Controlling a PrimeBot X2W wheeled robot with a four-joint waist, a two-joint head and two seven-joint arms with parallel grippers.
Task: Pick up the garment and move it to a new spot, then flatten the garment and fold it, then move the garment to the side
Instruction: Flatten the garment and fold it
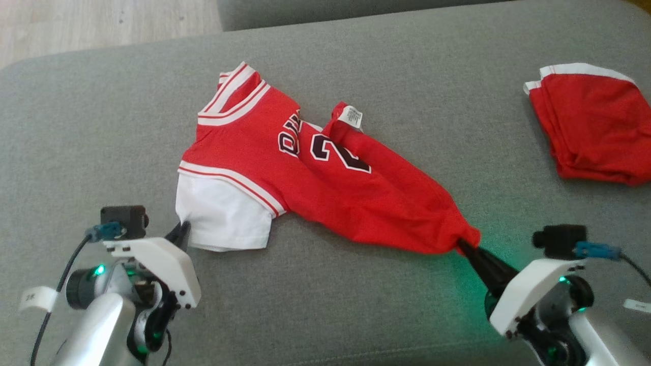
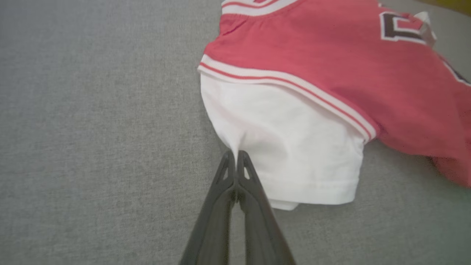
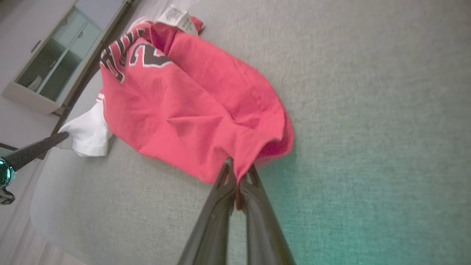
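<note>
Red cloth with white trim makes up the garment (image 1: 325, 173), which lies on a grey upholstered cushion (image 1: 356, 305), stretched between the two grippers. On its chest, dark characters with a white outline are printed. A digit 2 can be read, but the letters beside it are caught in a fold and cannot be read with certainty. A white care label (image 1: 351, 116) is turned out at the far edge; its print is too small to be read.

The left gripper (image 1: 182, 231) is closed on the edge of the white sleeve (image 1: 224, 218). In the left wrist view its fingers are seen pressed together, with a small peak of white cloth pinched at the tips. The right gripper (image 1: 464, 247) is closed on the red hem at the opposite end, where the cloth is drawn into a point.

In the head view a second red piece of clothing (image 1: 590, 132), folded and with a white border, is seen well apart at the right, and pale wooden floor (image 1: 101, 25) is seen beyond the cushion. In the right wrist view a cabinet with glass doors (image 3: 51, 62) is seen, and also a dark finger (image 3: 36, 148) of the left gripper at the sleeve. In the left wrist view the ribbed white band (image 2: 287, 81) with a thin red stripe, between sleeve and red body, is seen from close.
</note>
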